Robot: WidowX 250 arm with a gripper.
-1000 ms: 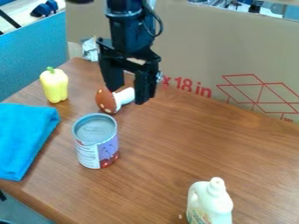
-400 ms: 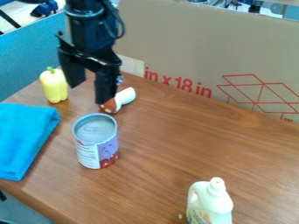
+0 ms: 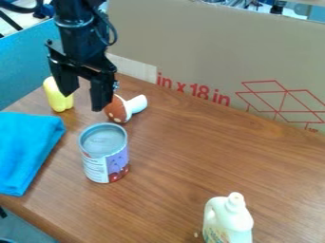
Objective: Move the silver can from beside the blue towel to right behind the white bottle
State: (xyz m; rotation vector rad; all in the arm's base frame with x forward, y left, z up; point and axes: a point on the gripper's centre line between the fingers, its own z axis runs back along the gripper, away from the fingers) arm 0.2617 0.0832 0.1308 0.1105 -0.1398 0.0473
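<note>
The gripper [image 3: 83, 102] hides part of the yellow pepper [image 3: 60, 102]; the left edge crops the blue cloth [image 3: 28, 149], the bottom edge the white bottle [image 3: 229, 220].

Displaying a black, cylindrical arm housing [image 3: 77, 40] with a faint bluish sheen. Carrying a thin black cable [image 3: 115, 35], looping outward beside the housing. Terminating in a matching black end effector [image 3: 83, 102] with two flat, blocky fingers [image 3: 100, 95]. Showing a small silvery fitting [image 3: 115, 85] beside one finger.
</note>
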